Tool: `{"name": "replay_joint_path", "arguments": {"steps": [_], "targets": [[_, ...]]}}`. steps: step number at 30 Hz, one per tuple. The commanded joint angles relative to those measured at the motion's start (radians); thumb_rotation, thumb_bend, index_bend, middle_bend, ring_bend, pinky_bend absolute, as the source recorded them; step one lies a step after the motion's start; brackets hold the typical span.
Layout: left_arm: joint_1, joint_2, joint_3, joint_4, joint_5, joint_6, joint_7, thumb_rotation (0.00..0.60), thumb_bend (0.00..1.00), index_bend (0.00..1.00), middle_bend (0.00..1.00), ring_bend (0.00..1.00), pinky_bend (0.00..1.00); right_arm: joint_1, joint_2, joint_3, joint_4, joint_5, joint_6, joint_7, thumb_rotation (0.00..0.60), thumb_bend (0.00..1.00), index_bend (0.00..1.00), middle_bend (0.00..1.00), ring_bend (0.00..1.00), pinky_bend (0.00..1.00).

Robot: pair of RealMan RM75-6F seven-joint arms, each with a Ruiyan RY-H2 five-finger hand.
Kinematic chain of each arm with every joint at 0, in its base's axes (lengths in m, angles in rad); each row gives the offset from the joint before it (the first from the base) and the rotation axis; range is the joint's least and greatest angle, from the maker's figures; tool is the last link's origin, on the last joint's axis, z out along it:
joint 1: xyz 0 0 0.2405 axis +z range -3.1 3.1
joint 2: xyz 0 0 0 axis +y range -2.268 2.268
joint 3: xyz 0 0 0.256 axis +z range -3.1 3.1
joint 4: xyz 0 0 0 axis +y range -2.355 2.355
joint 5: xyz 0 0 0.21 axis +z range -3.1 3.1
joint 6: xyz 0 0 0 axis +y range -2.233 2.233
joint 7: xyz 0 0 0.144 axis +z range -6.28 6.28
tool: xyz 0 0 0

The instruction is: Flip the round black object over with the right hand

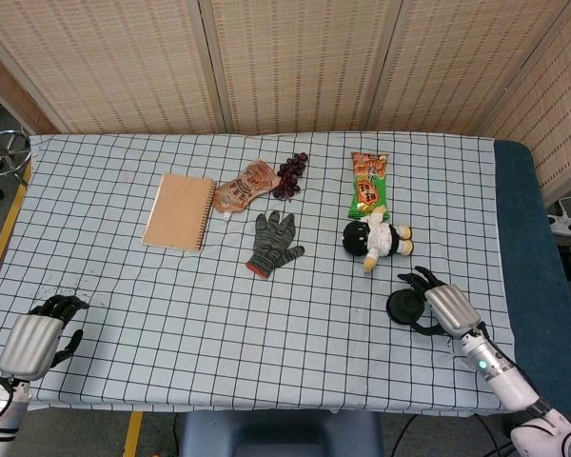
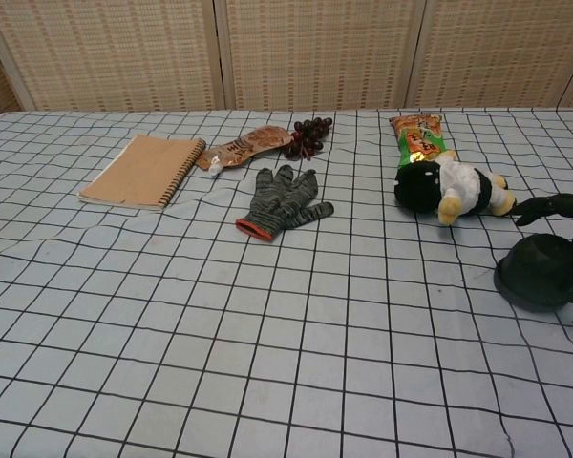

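The round black object (image 1: 403,306) lies flat on the checked cloth at the right, dome side up, also seen in the chest view as the round black object (image 2: 540,272). My right hand (image 1: 445,307) sits just right of it, fingers spread and arched over its far and right sides. In the chest view its fingers (image 2: 554,204) reach behind the object, and I cannot tell if one touches the right rim. Nothing is gripped. My left hand (image 1: 36,340) hovers over the table's near left edge, holding nothing.
A panda plush toy (image 1: 376,239) lies just beyond the black object, with a green snack packet (image 1: 368,183) behind it. A grey glove (image 1: 272,243), grapes (image 1: 290,173), an orange pouch (image 1: 243,186) and a brown notebook (image 1: 179,210) lie mid-table. The table's right edge (image 1: 502,286) is close.
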Motion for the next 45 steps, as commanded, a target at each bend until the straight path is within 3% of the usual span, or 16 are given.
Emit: {"name": "replay_joint_path", "arguments": {"steps": [1, 6, 17, 28, 36, 40, 45], "targets": [[0.0, 0.0, 0.0, 0.001, 0.0, 0.0, 0.0, 0.6, 0.42, 0.33, 0.29, 0.25, 0.53, 0.004, 0.021, 0.0, -0.035, -0.007, 0.007, 0.023, 0.6, 0.13, 0.16, 0.2, 0.05, 0.35], [-0.001, -0.001, 0.003, 0.001, 0.004, -0.003, 0.003, 0.6, 0.42, 0.33, 0.29, 0.25, 0.53, 0.0, 0.028, 0.006, -0.052, -0.004, 0.023, 0.015, 0.6, 0.13, 0.29, 0.36, 0.23, 0.36], [-0.002, -0.002, 0.002, 0.001, 0.0, -0.006, 0.006, 0.6, 0.42, 0.33, 0.29, 0.25, 0.53, -0.016, 0.013, 0.017, -0.033, 0.004, 0.054, -0.032, 0.6, 0.13, 0.39, 0.4, 0.25, 0.37], [-0.002, -0.002, 0.002, 0.001, -0.001, -0.006, 0.004, 0.6, 0.42, 0.33, 0.29, 0.25, 0.53, -0.038, -0.003, 0.038, -0.026, -0.029, 0.172, -0.046, 0.6, 0.13, 0.5, 0.47, 0.34, 0.47], [-0.002, -0.001, 0.002, 0.001, 0.0, -0.004, 0.004, 0.6, 0.42, 0.33, 0.29, 0.25, 0.53, -0.077, 0.049, 0.062, -0.087, -0.011, 0.251, -0.099, 0.6, 0.13, 0.52, 0.48, 0.35, 0.48], [-0.003, -0.002, 0.003, 0.0, -0.001, -0.009, 0.009, 0.6, 0.42, 0.33, 0.29, 0.25, 0.53, -0.082, 0.068, 0.067, -0.113, 0.006, 0.237, -0.127, 0.6, 0.13, 0.52, 0.48, 0.35, 0.48], [-0.004, -0.004, 0.004, 0.0, -0.001, -0.012, 0.013, 0.6, 0.42, 0.33, 0.29, 0.25, 0.53, -0.074, 0.076, 0.053, -0.108, 0.006, 0.191, -0.133, 0.6, 0.13, 0.42, 0.43, 0.24, 0.48]]}}
